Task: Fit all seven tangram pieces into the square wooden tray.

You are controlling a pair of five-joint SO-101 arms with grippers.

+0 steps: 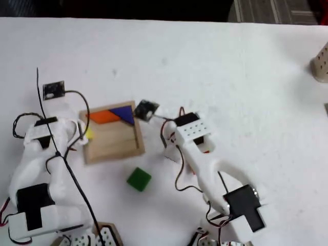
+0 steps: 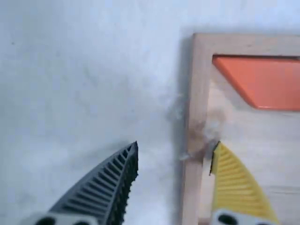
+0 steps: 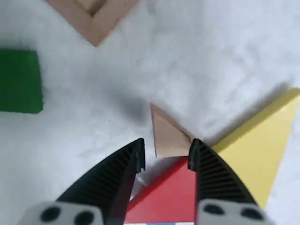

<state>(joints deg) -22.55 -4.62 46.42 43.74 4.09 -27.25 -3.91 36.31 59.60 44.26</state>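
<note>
While the left gripper (image 2: 174, 147) sits wide astride the rim of the tray (image 2: 197, 93), the right gripper (image 3: 167, 145) stands parted with the tan triangle (image 3: 166, 136) between its tips: a pick, I judge, needing a square close next

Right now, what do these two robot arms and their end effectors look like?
The left arm and right arm are white plastic shells with black motor blocks, and thin dark cables trail along them. The left end effector has one black ridged finger and one yellow ridged finger. The right end effector has two black ridged fingers. All of them taper to points.
</note>
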